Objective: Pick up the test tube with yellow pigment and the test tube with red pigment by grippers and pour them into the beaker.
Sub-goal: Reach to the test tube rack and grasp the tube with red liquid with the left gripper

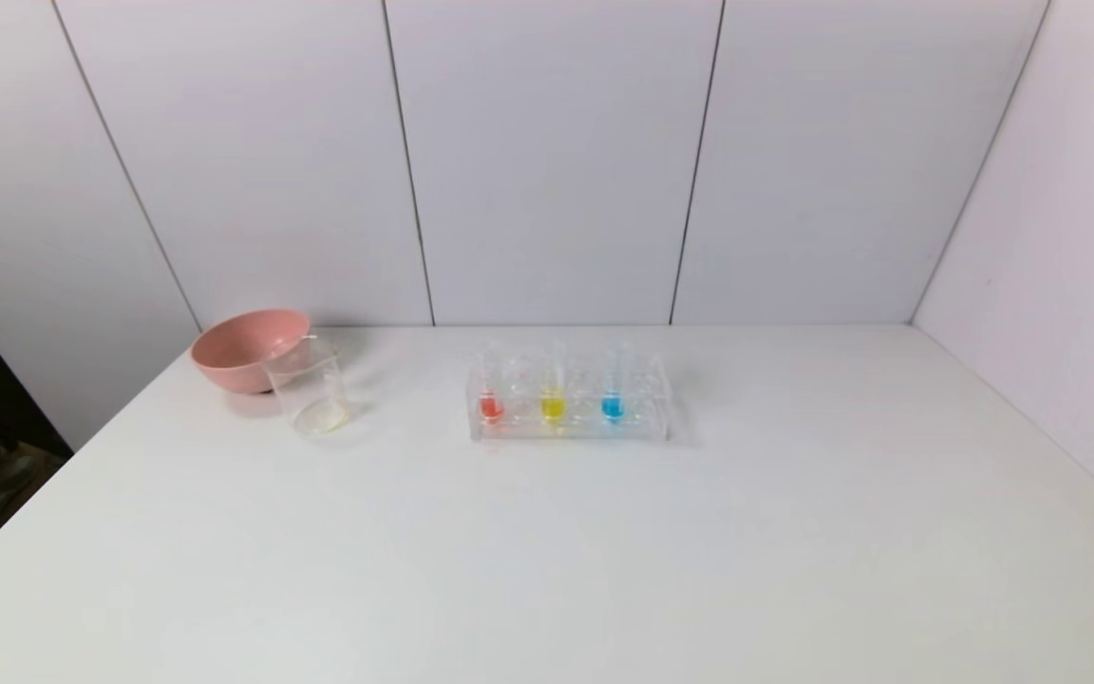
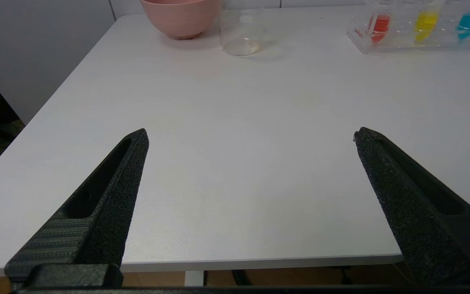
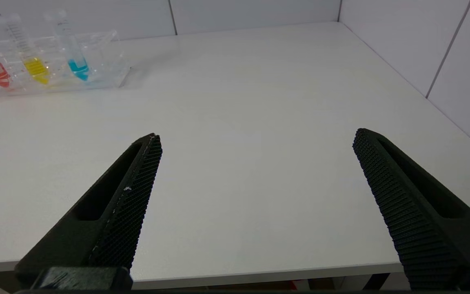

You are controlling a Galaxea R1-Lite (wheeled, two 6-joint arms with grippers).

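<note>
While all three tubes sit racked, our left claw (image 2: 250, 136) and right claw (image 3: 257, 139) gape wide, empty (nothing started), so next we reach for the yellow tube (image 1: 553, 399).

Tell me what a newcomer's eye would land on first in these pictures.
The clear tube rack mid-table draws the eye: it holds the test tube with red pigment, the test tube with yellow pigment and a blue-liquid tube side by side. Toward the robot's left, the pink bowl sits just behind the beaker. The left gripper and right gripper hang open at the near table edge.
</note>
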